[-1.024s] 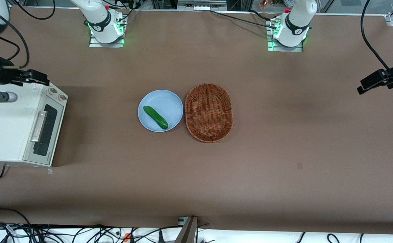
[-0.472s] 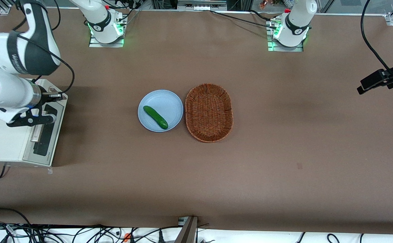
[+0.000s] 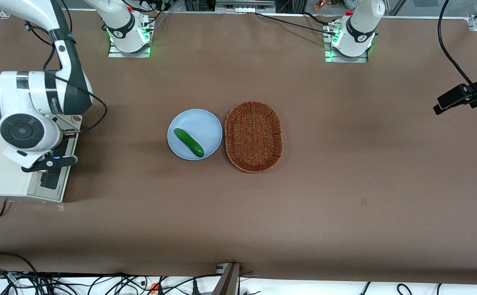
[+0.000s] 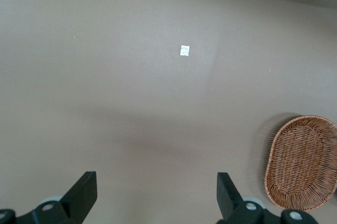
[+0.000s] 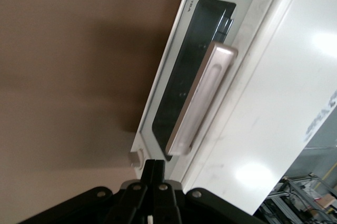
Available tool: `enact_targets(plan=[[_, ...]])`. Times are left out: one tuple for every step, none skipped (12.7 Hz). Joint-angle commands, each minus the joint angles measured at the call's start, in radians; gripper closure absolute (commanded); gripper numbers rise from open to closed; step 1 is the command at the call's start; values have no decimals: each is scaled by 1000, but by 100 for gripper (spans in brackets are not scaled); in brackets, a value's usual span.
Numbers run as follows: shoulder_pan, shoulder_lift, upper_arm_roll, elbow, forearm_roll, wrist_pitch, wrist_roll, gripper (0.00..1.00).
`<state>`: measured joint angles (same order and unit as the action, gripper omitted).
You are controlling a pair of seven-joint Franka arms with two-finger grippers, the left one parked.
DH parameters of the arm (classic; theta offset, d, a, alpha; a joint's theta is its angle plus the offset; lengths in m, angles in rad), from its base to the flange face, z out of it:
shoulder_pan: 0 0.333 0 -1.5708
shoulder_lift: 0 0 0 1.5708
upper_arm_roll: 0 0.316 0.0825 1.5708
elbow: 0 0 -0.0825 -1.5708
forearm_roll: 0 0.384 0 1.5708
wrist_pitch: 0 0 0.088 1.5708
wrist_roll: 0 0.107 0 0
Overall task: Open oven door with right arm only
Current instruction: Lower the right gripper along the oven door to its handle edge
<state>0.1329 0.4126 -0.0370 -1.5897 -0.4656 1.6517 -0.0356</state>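
Progress: nothing of the opening is judged done; the oven door (image 5: 181, 84) is seen closed, flat against the cream oven (image 3: 0, 176).
Left to do: the handle (image 5: 202, 98) is yet to be gripped and the door swung down, as judged from the frames.
Door place: the door is seen at the left edge of the front frame, on the oven face turned toward the plate (image 3: 205, 123).
Arm: the right arm (image 3: 37, 102) is seen at the upper left of the front frame, bent over the oven.
Tool: the tool (image 5: 154, 174) is held above the door, near one end of the handle and not touching it; the two fingers are pressed together and nothing is held.
Count, task things: one oven, one door, one handle.
Count, other things: one plate, one cucumber (image 3: 188, 142) lying on it, one basket (image 3: 253, 136) just beside the plate, all on one brown desk (image 3: 345, 164).
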Motion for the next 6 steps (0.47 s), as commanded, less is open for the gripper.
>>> enact_targets(plan=[[-10,35,-6,11,-36,32,3,100],[-15,35,-6,11,-45,36,-7,100],[-21,35,-7,10,-62,36,-9,100],[-28,37,-7,10,-73,36,-10,100],[-47,41,-7,10,-76,37,-16,100],[-62,43,-7,7,-76,40,-35,100]])
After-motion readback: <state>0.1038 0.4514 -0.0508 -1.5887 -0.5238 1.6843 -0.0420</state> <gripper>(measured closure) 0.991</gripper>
